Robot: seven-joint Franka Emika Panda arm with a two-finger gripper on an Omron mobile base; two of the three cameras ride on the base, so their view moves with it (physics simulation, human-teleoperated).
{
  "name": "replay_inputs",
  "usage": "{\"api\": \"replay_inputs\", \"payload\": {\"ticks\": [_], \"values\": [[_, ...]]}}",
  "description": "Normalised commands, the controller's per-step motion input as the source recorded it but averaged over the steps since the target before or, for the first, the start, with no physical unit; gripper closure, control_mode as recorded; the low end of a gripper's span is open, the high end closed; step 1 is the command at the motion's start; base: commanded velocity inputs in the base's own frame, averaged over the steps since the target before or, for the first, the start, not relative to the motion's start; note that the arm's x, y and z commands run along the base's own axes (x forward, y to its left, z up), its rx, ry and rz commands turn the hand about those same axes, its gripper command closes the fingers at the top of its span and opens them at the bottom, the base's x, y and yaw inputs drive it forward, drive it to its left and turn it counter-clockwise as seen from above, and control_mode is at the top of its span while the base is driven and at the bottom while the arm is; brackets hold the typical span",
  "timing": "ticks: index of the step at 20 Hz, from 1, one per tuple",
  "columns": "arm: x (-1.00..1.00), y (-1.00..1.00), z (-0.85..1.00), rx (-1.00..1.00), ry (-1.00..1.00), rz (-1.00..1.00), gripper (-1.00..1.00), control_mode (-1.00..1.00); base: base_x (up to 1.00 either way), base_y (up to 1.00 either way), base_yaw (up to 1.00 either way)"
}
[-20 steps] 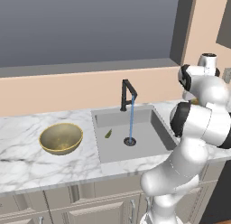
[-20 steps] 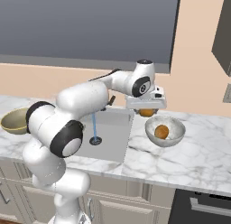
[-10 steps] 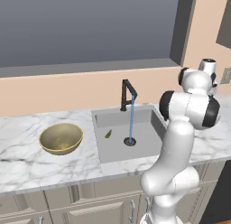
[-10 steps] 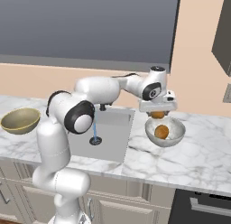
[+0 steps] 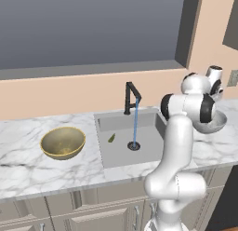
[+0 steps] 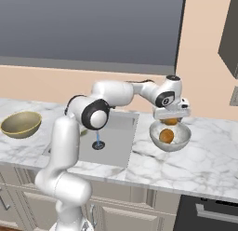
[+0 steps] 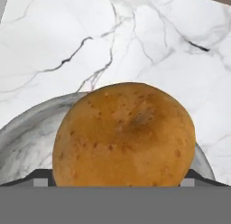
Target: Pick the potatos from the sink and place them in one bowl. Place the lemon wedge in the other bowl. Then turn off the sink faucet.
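From my seat the arm has swung further right than a second ago. The gripper hangs just above the silvery bowl, jaws spread wide with a rough, speckled potato between them, its long axis running across the fingers. A second potato lies inside. Farther off, water runs from the black faucet into the grey sink, where the thin green lemon wedge points diagonally; the brassy bowl sits beyond.
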Motion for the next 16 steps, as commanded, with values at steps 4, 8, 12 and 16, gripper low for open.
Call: {"api": "replay_inputs", "payload": {"ticks": [4,8,12,16], "values": [[0.10,-0.02,-0.37,0.00,0.07,0.00,-1.00,-1.00,0.00,0.00,0.00],[-0.05,0.02,-0.14,0.00,0.09,0.00,-1.00,-1.00,0.00,0.00,0.00],[-0.88,-0.06,0.42,0.00,-0.03,0.00,-1.00,-1.00,0.00,0.00,0.00],[-1.00,0.02,0.57,0.00,-0.08,0.00,-1.00,-1.00,0.00,0.00,0.00]]}}
